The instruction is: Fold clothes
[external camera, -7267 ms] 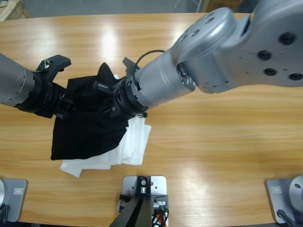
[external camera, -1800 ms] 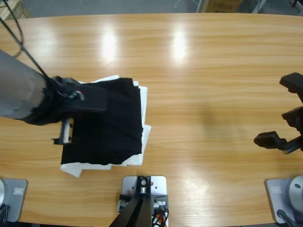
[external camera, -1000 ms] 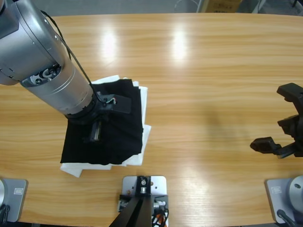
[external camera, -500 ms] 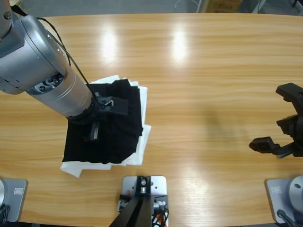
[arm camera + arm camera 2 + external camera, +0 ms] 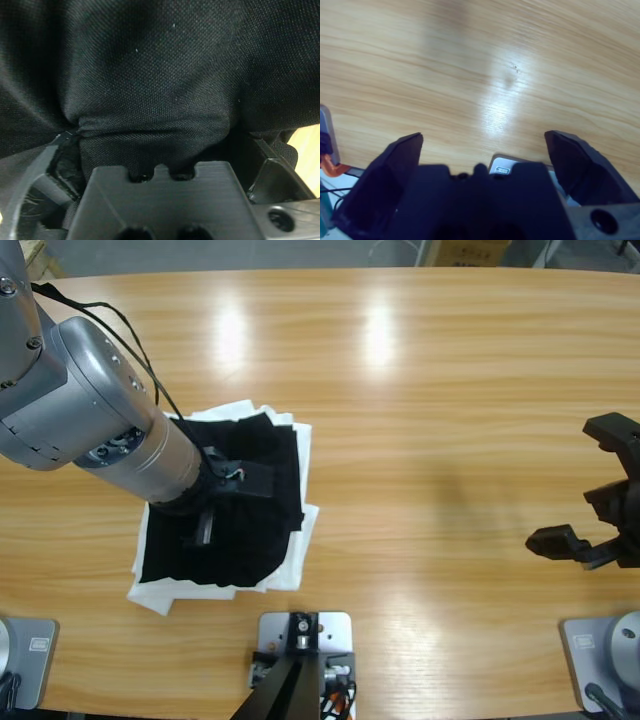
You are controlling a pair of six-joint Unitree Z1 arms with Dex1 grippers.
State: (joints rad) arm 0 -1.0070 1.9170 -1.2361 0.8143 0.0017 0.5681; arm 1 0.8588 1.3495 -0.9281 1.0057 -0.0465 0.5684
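Black polo shirt (image 5: 245, 530): we see it folded into a rough rectangle in the lower left of the high view, lying on top of the white folded garment pile (image 5: 300, 540); its right edge runs nearly straight, its upper edge is rumpled.
White pile: we find it showing as a border around the shirt, at the upper left, along the right side and along the bottom, where one corner pokes out to the lower left.
Left arm (image 5: 95, 415): we see a big silver forearm entering from the upper left corner of the high view and reaching down onto the middle of the shirt.
Left gripper (image 5: 215, 505): we see it pressed into the black fabric; in the left wrist view the cloth (image 5: 160, 90) fills nearly the whole frame and bunches into a pinched crease right at the gripper's body, so we read the jaws as closed on a fold of the shirt.
Right gripper (image 5: 590, 505): we find it at the right edge of the high view, well apart from the shirt, over bare wood; its two black jaws stand wide apart with nothing between them, and the right wrist view shows only tabletop between them.
Wooden table (image 5: 420, 420): we see pale glare patches in the upper middle of the high view.
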